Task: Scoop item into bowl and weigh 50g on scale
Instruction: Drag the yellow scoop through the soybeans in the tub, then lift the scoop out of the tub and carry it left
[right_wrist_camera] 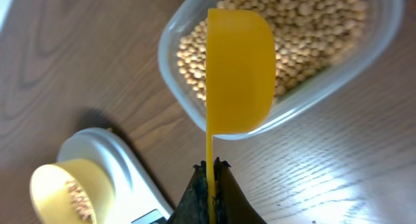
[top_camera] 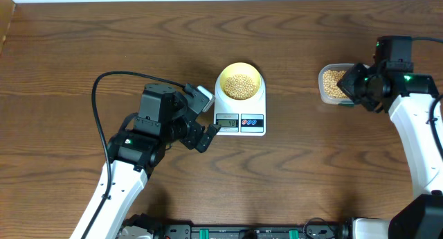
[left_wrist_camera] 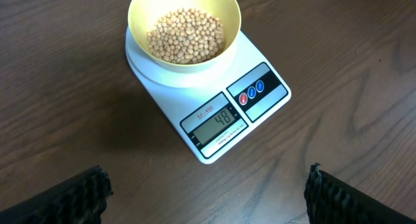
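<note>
Overhead: white kitchen scale (top_camera: 259, 107) mid-table, yellow-green bowl (top_camera: 223, 73) sitting on its platform, soybeans (top_camera: 240, 85) heaped inside. Left gripper (top_camera: 206, 116) just beside the scale's front-left corner, touching nothing. Right gripper (top_camera: 354, 85) over the clear tub (top_camera: 324, 86), well apart from the scale

Left wrist: fingers (left_wrist_camera: 71, 198) at the frame's lower corners, spread wide, empty. Display (left_wrist_camera: 220, 123) reads 48, just short of target

Right wrist: jaws closed flat on the handle of a yellow scoop (right_wrist_camera: 239, 68), its cup turned on edge above the tub's beans; load not visible

Risk: a full scoop would likely overshoot; only a few beans look needed. Beans may roll off in transit, or a bump could shift the bowl
</note>
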